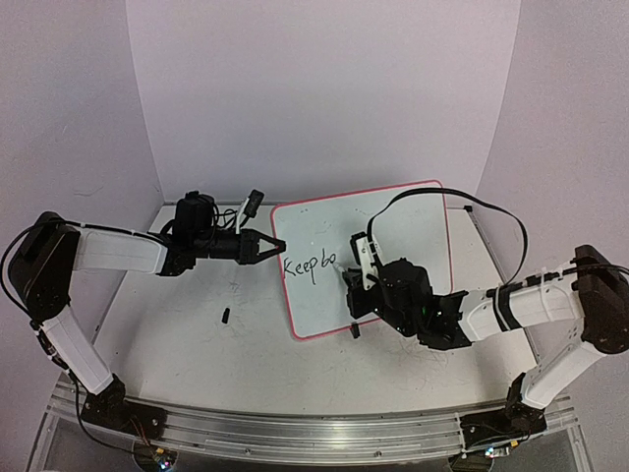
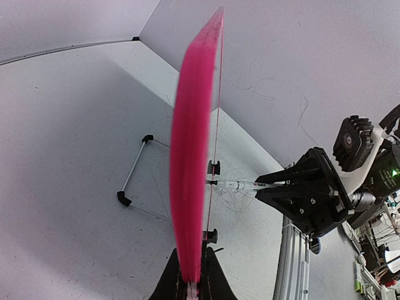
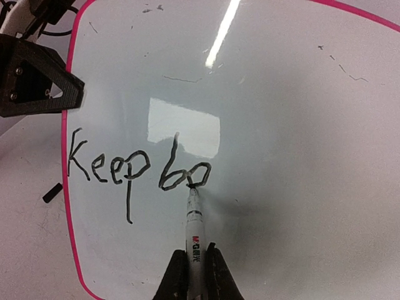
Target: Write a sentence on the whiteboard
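Left end effector point(image 1: 273, 246) pinched on whiteboard point(image 1: 403, 221) left edge so it cannot slide. Right end effector point(image 3: 194, 265) squeezes marker point(image 3: 194, 225), tip on sentence point(image 3: 125, 169), only partly written.

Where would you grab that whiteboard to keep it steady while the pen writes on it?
By its thin pink rim on the left edge, coming in from the left, side-on. The whiteboard is a wide flat sheet, so only its edge fits in a pinch, and that side is clear of the marker. The left tool is pinching it just there.
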`<control>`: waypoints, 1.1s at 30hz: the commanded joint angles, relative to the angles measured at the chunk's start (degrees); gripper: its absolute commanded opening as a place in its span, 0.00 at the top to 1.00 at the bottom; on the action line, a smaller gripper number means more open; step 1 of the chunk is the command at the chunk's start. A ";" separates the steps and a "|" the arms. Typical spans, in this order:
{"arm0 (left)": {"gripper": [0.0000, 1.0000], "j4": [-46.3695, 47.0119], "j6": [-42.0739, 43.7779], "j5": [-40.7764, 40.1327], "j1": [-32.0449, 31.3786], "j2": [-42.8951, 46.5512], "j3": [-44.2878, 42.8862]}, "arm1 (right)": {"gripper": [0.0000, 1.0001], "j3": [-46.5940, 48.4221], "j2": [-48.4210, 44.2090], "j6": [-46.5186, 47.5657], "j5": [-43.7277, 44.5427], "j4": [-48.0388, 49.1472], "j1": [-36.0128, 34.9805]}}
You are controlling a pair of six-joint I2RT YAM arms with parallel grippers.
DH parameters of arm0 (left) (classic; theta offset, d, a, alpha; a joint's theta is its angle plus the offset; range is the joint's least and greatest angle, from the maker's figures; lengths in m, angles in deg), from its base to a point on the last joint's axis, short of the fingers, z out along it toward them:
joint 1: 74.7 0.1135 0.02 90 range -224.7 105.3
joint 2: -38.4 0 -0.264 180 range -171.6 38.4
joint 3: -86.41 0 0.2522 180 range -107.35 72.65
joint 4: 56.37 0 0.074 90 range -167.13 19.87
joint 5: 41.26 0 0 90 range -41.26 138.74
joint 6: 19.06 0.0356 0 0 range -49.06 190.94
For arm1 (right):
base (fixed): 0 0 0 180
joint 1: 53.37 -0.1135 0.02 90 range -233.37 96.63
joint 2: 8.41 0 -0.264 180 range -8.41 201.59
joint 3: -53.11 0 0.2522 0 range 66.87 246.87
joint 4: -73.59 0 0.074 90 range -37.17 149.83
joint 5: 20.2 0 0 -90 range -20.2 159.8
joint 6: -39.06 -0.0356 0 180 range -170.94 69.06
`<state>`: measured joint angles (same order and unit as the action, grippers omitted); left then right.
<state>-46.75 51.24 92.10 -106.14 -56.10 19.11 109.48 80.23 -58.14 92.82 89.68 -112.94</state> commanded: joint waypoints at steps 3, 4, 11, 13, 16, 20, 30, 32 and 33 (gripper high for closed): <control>0.98 -0.35 1.86 -1.69 0.24 2.22 -0.42 | 1.00 -0.33 -1.08 -0.61 1.10 -2.55 0.04; 0.98 -0.35 1.86 -1.74 0.24 2.27 -0.36 | 1.00 -0.26 -1.04 -0.56 1.09 -2.65 0.02; 0.98 -0.35 1.93 -1.78 0.24 2.23 -0.35 | 1.00 -0.07 -1.12 -0.44 1.87 -3.41 0.01; 0.98 -0.35 1.93 -1.78 0.24 2.26 -0.38 | 1.00 -0.07 -1.27 -0.46 2.38 -3.67 0.02; 0.98 -0.35 1.95 -1.76 0.24 2.25 -0.40 | 1.00 -0.14 -1.45 -0.58 3.32 -3.91 0.05; 0.98 -0.35 1.95 -1.78 0.24 2.38 -0.37 | 1.00 -0.11 -1.70 -0.70 5.05 -3.85 -0.01; 0.98 -0.44 2.04 -1.96 0.24 2.45 -0.28 | 1.00 -5.01 -10.51 2.25 -2.01 4.74 0.02; 0.98 -0.44 2.11 -2.02 0.24 2.39 -0.33 | 1.00 -5.77 -12.22 3.77 -3.21 5.13 0.14; 0.98 -0.44 2.13 -1.99 0.24 2.33 -0.38 | 1.00 -5.78 -12.17 4.78 -3.25 4.66 0.25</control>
<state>-47.10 51.48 92.14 -106.14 -55.99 19.11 104.45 72.08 -56.74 92.53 89.74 -113.11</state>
